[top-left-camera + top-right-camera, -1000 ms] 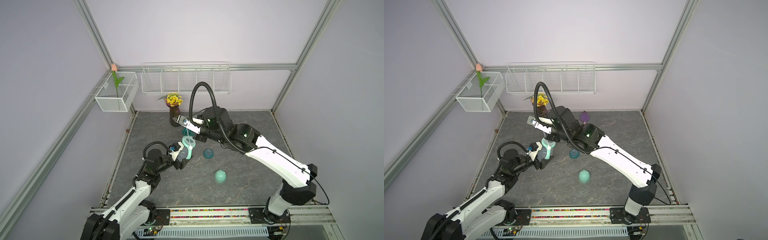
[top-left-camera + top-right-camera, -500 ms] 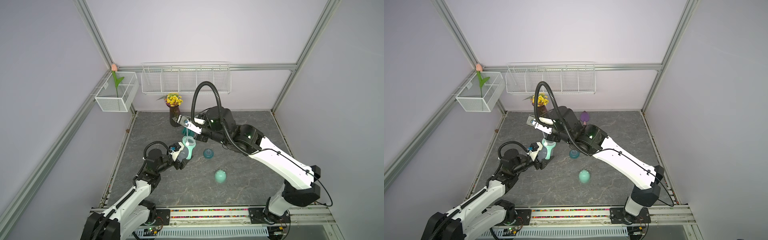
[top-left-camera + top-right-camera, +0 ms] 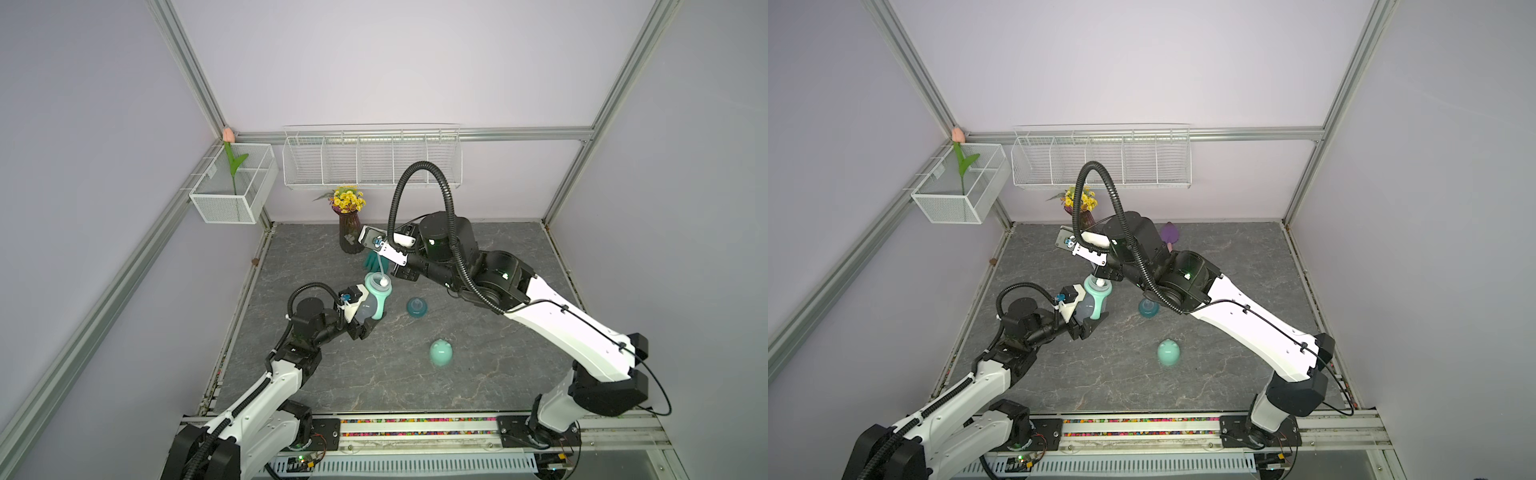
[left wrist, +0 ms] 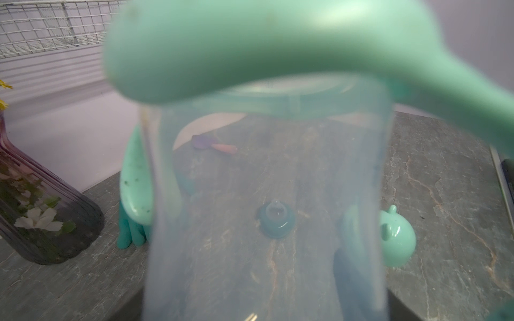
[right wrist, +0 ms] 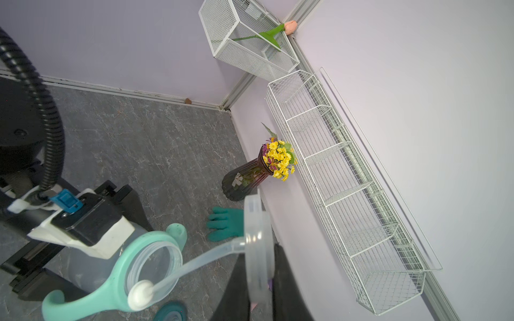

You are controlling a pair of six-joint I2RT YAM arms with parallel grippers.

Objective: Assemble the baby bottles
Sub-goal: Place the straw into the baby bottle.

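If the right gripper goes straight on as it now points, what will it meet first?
Likely the purple vase with the flowers: it stands ahead in the right wrist view; depth is unclear.

Readable text: none found.
No lettering, brand or number can be read on the frosted bottle body (image 4: pixel 264 194), white straw (image 5: pixel 194 261) or purple vase (image 3: pixel 350 239).

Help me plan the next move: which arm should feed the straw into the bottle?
Right. The right gripper pinches the straw, its white weight at the open mouth of the bottle; the left gripper only holds it.
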